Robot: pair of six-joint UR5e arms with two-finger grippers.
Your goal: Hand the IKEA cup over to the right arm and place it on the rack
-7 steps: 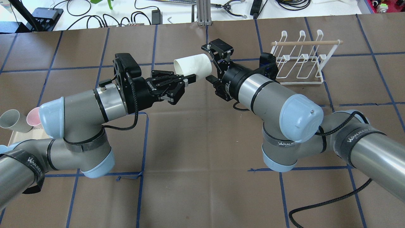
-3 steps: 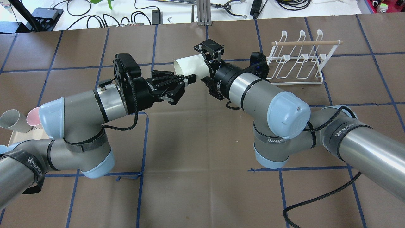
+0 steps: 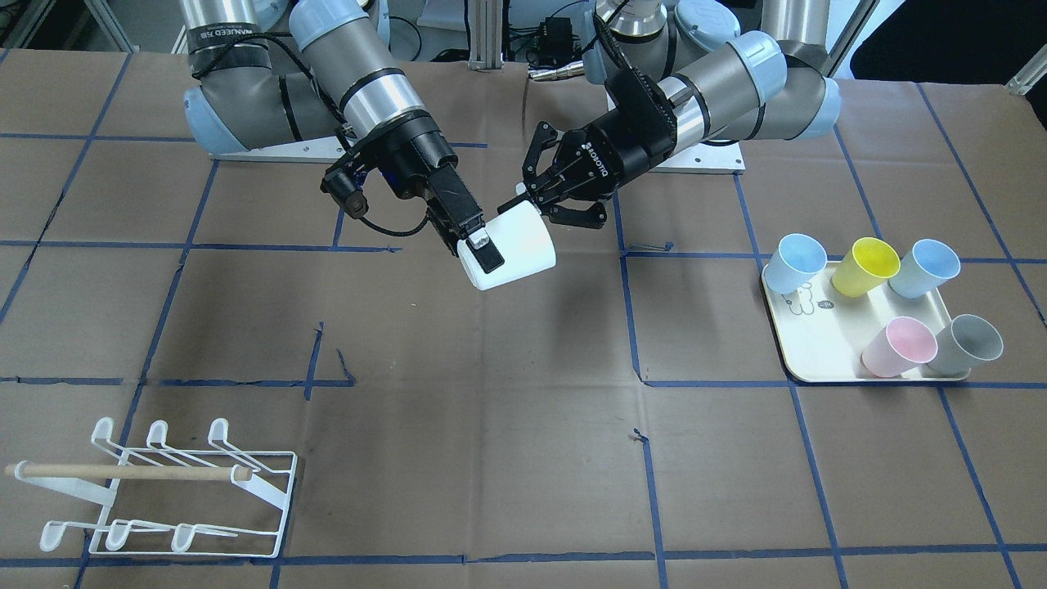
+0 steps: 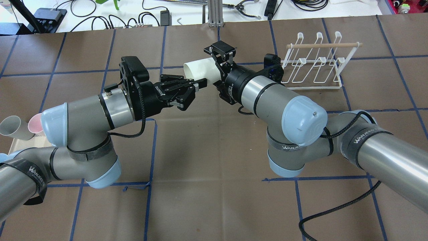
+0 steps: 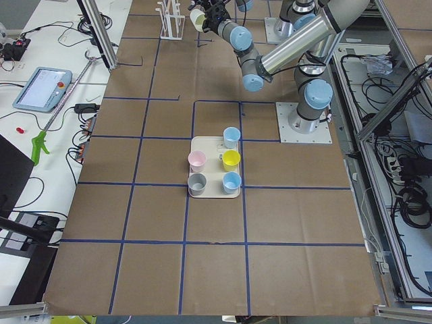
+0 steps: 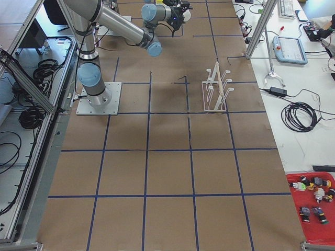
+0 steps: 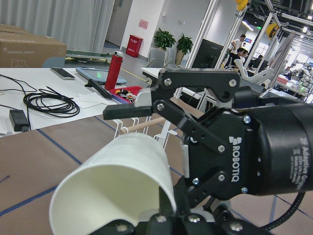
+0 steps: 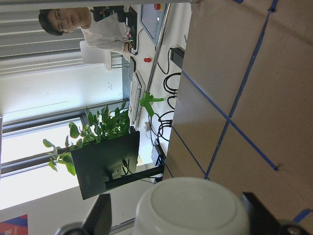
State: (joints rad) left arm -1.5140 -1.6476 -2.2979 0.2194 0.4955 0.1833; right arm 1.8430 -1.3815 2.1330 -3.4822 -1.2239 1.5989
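Closing in over the past second, the right arm [image 4: 267, 97] has slid its right gripper [image 4: 214, 70] along the white IKEA cup [image 4: 200, 68], so its spread fingers [image 8: 100, 218] now straddle the cup's closed base end instead of hanging just short of it. Seen from overhead, the cup lies on its side in the air above the far middle of the table [image 4: 214, 150], mouth toward nine o'clock. There the left gripper [image 4: 200, 83] pinches the rim, one finger inside, one outside. From the right wrist camera I judge the right fingers not yet clamped, with a gap showing on one side. The white wire rack [image 4: 314, 63] waits at three o'clock of the cup. My worry: letting go with the left before the right bites would drop the cup, and a squeeze on the smooth taper could squirt it out or twist it against the rim pinch
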